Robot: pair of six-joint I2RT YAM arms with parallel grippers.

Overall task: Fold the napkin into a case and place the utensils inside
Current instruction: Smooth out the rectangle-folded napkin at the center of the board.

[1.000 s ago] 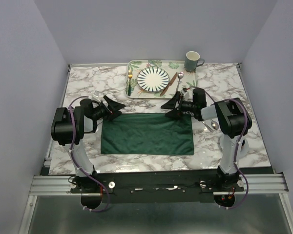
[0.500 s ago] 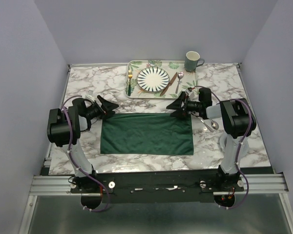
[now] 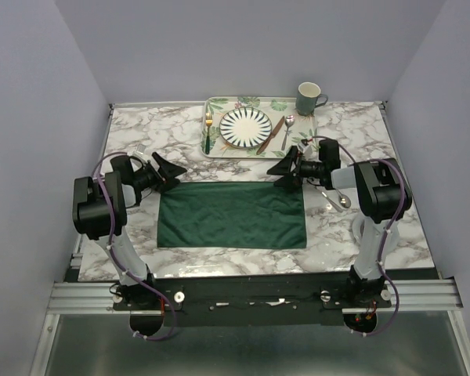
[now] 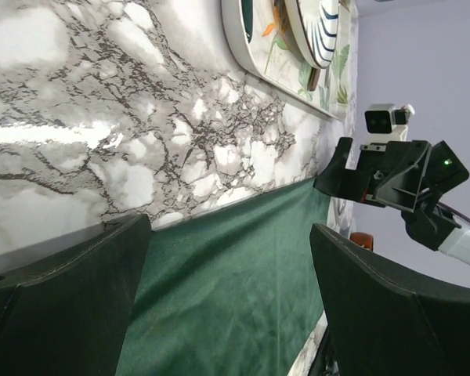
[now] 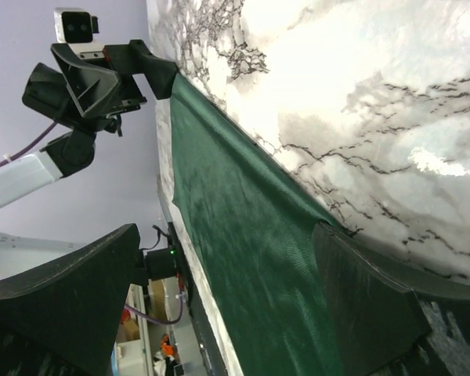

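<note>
Left claw [image 3: 175, 175] and right claw [image 3: 276, 178] have moved, spread wide, to far corners of the flat dark green napkin [image 3: 231, 216].

Straddling the napkin's [image 4: 235, 305] edge on the marble counter [image 4: 141, 117] with fingers [image 4: 63, 298] spread wide, facing the right gripper [image 4: 333, 176] at its other corner, tray [image 4: 276, 66] and plate [image 4: 319, 31] beyond.

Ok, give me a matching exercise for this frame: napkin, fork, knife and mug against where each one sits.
1 napkin
2 fork
3 knife
4 mug

A on the tray, left of the plate
B by the tray's far right corner
C spread flat on the table, apart from the tray
D on the tray, right of the plate

Pairs: 1-C, 2-A, 3-D, 4-B
</note>
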